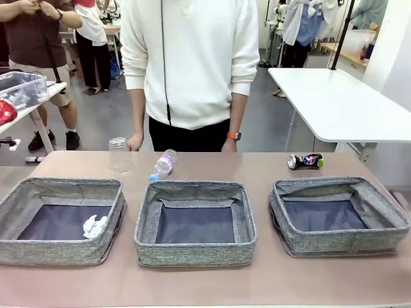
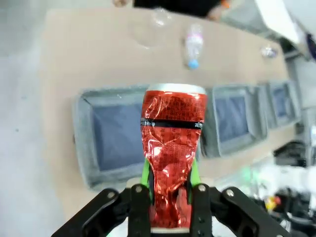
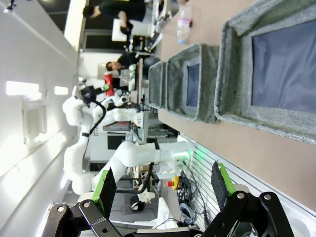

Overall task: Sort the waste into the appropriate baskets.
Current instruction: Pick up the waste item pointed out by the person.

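Left end effector (image 2: 169,174) is clenched on the crushed red can (image 2: 173,128), its green pads pressing the can's narrowed lower part from both sides, the rim end pointing away from the wrist. From the left wrist view the can hangs high above the surface (image 1: 205,282), over the row of three grey baskets; which one it is above I cannot tell. The left basket (image 1: 61,186) holds the crumpled white paper ball (image 1: 95,226) on its dark bottom, near its right wall. The middle basket (image 1: 192,189) and right basket (image 1: 340,186) show their dark bottoms. Beyond them, the clear plastic cup (image 1: 119,156) stands near the blue-capped bottle (image 1: 164,163), which lies on its side, and the dark-blue can (image 1: 305,161) lies behind the right basket. Right end effector (image 3: 164,182) is released, fingers wide apart, off the near edge of the surface.
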`<state>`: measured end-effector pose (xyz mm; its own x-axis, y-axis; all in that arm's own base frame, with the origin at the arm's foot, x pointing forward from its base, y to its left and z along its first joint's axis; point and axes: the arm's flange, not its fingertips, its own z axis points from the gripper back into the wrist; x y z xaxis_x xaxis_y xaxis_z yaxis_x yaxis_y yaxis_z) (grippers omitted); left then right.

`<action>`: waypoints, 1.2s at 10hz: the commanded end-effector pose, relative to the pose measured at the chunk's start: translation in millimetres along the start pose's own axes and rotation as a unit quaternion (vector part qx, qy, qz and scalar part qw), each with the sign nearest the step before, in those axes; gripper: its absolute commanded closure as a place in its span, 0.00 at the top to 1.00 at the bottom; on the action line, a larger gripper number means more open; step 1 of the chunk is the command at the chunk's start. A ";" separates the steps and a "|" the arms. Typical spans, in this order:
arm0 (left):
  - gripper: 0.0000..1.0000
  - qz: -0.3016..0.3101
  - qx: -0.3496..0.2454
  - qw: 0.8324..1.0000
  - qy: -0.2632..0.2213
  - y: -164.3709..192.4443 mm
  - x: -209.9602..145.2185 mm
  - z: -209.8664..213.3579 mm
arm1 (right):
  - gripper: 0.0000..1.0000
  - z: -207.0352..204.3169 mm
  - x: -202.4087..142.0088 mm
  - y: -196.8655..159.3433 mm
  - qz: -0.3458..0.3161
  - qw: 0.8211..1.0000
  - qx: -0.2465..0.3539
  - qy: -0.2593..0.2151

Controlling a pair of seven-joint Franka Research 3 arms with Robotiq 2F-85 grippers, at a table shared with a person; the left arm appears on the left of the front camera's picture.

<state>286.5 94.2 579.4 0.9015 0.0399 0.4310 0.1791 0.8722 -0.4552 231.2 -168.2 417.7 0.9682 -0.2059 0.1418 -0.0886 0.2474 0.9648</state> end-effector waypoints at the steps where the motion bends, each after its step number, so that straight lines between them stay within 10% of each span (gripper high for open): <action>1: 0.00 0.020 0.023 0.999 -0.017 16.5 30.3 2.5 | 1.00 1.1 2.5 3.0 -0.003 1.000 -0.002 -0.004; 3: 0.00 0.020 0.023 0.999 -0.017 16.5 30.3 2.5 | 1.00 1.1 2.5 3.0 -0.003 1.000 -0.002 -0.004; 4: 0.31 0.005 0.006 1.000 -0.006 3.6 2.9 0.0 | 1.00 1.1 2.5 3.0 -0.003 1.000 -0.002 -0.004; 7: 0.31 0.040 -0.006 0.994 -0.103 -172.0 7.4 28.2 | 1.00 1.1 2.5 3.0 -0.003 1.000 -0.002 -0.004; 12: 0.31 0.006 0.072 0.996 0.060 -404.0 -11.4 17.7 | 1.00 1.1 2.5 3.0 -0.003 1.000 -0.002 -0.004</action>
<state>173.7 -254.4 755.2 0.9013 0.0388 0.4314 0.1370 0.9193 -0.3688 231.1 -168.4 417.8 0.9681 -0.2065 0.1419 -0.0886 0.2479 0.9647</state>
